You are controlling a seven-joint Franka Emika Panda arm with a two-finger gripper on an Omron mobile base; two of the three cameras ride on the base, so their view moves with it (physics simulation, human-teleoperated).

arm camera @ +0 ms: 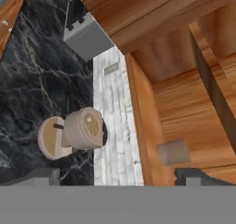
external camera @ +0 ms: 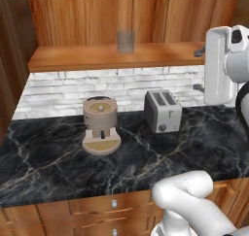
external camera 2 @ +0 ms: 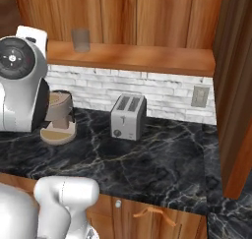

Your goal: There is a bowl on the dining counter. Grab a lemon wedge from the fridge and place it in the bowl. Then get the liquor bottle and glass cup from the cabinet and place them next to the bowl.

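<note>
Nearest me, the black marble counter [external camera: 58, 157] with its white veining carries two appliances. The beige coffee machine with a round drip base [external camera: 100, 126] stands midway between the front edge and the back edge, left of centre. The brushed silver two-slot toaster [external camera: 163, 111] sits to its right, closer to the back edge, near the white brick backsplash [external camera: 73, 92].

Above the backsplash runs the open wooden cabinet shelf [external camera: 73, 59]. On it stands the clear, straight-sided glass cup [external camera: 126, 41], upright, alone, a little back from the shelf's front edge and roughly above the gap between the two appliances. I see no liquor bottle in these frames.

The tool [arm camera: 113, 177] is raised to about shelf height, out in front of the shelf's middle, well apart from the cup. Jaws spread wide, nothing between them. In the hand view, which is rolled sideways, the cup [arm camera: 174, 152] lies just ahead of one dark fingertip [arm camera: 189, 176].

Handling judgement: the cup should be light, rigid, smooth and slippery, and breakable if knocked over or squeezed hard. I would take it across the side wall at mid-height, jaws level either side, closing gently. A rim pinch looks riskier. A bump on approach could tip it.
</note>
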